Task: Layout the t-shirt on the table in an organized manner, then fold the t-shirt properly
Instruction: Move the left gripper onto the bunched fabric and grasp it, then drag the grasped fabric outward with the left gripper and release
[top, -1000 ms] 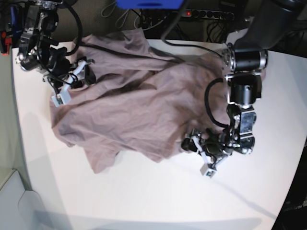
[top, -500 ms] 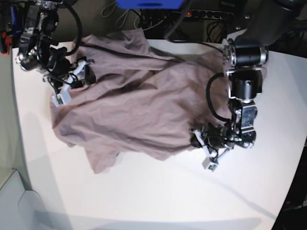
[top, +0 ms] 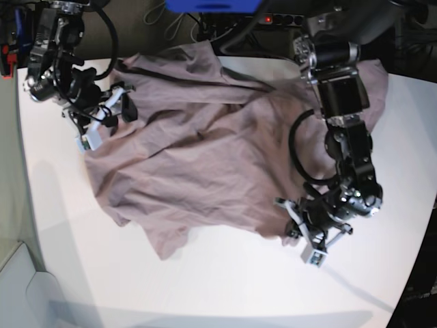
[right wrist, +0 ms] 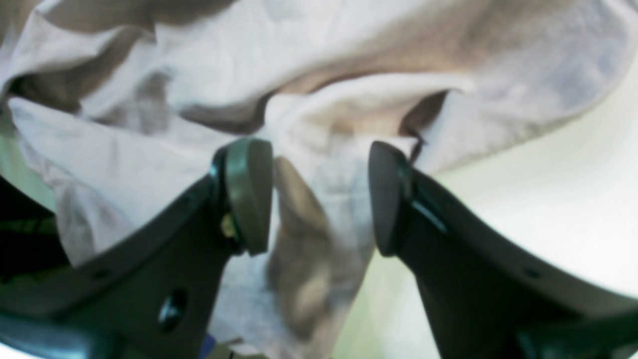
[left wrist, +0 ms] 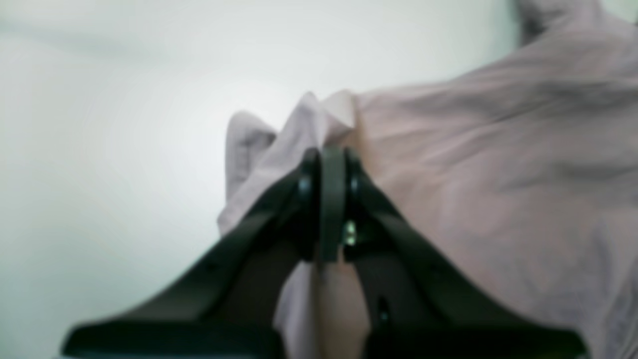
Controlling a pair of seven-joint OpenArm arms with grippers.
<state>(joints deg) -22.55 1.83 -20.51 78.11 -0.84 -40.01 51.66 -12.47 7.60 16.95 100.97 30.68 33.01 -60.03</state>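
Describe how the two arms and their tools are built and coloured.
Both arms are black and silver with looping black cables. The left tool and the right tool have white outer finger parts in the base view; up close, the fingers are dark, tapering to rounded grey-green pads.

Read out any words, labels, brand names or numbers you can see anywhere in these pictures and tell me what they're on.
None can be read.
T-shirt: plain, no print or tag showing.
Table: bare white, unmarked.
Left pincer and right pincer: no lettering visible; both wrist views are blurred.
Blue object at the top edge of the base view: cut off, no text visible.
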